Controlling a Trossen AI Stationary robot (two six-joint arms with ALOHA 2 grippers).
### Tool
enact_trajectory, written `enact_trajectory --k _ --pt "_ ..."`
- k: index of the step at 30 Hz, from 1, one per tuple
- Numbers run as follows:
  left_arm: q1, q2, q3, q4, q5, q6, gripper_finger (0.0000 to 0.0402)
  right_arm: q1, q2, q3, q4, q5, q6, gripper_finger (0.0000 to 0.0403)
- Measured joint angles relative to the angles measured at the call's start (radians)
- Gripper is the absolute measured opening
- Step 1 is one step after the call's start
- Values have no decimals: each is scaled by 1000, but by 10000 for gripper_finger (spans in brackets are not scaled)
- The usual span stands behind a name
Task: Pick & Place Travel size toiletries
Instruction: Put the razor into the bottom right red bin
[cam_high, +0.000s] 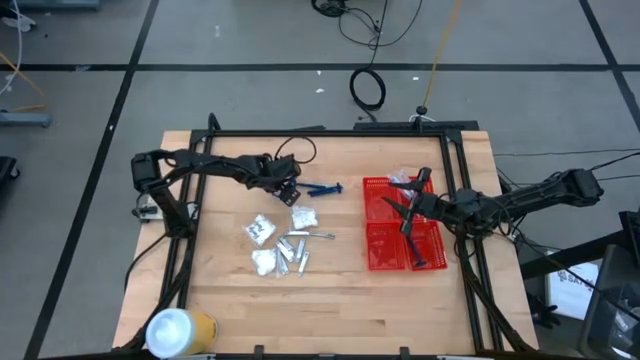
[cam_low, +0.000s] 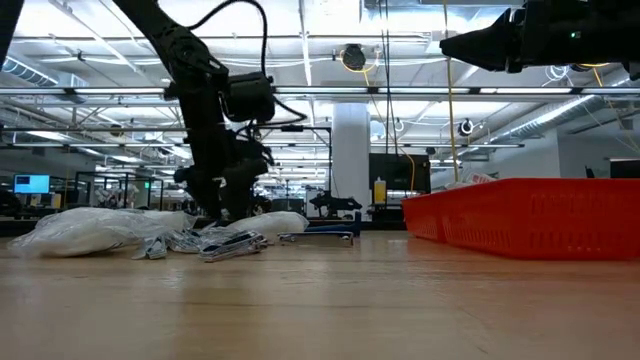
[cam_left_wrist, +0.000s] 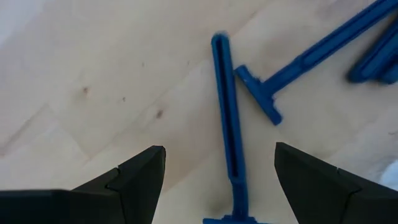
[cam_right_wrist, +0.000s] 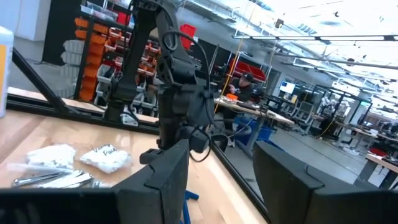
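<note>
Blue-handled razors (cam_high: 322, 188) lie on the table's far middle. In the left wrist view one razor handle (cam_left_wrist: 227, 124) runs between my left gripper's (cam_left_wrist: 221, 152) open fingers, with two more razors (cam_left_wrist: 298, 62) beyond. The left gripper (cam_high: 293, 190) hangs low over the table and touches nothing I can see. White crinkly packets (cam_high: 262, 228) and silver tubes (cam_high: 297, 245) lie nearer the table's front. My right gripper (cam_high: 405, 208) is open and empty (cam_right_wrist: 221, 152), held high over the red basket (cam_high: 375, 260).
The red four-compartment basket (cam_low: 530, 215) sits on the table's right side with a white packet (cam_high: 402, 177) in a far compartment and a dark blue item (cam_high: 417, 258) in a near one. A large white-and-yellow tub (cam_high: 180, 330) stands at the near left corner.
</note>
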Motion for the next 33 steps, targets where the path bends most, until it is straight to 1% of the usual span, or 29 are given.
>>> enact_trajectory --k 9,14,16,18,20,25,28,31,33 --pt "9 76 5 0 3 20 296 0 0 0 -13 1 17 167" --pt "11 91 6 -1 16 28 295 0 0 0 -16 1 24 167" --pt "11 92 5 -1 18 32 287 0 0 0 -17 1 24 167" --pt "11 93 5 -2 24 30 266 0 0 0 -20 1 25 167" --pt "11 94 4 -1 30 27 235 0 0 0 -28 2 26 167" --pt "10 96 3 11 61 24 135 0 0 0 -60 4 63 167" --pt "10 97 2 18 60 40 78 0 0 0 -71 5 76 167" --pt "12 98 2 15 36 72 25 0 0 0 -72 5 77 166" --pt "15 96 1 16 24 85 13 0 0 0 -73 5 78 166"
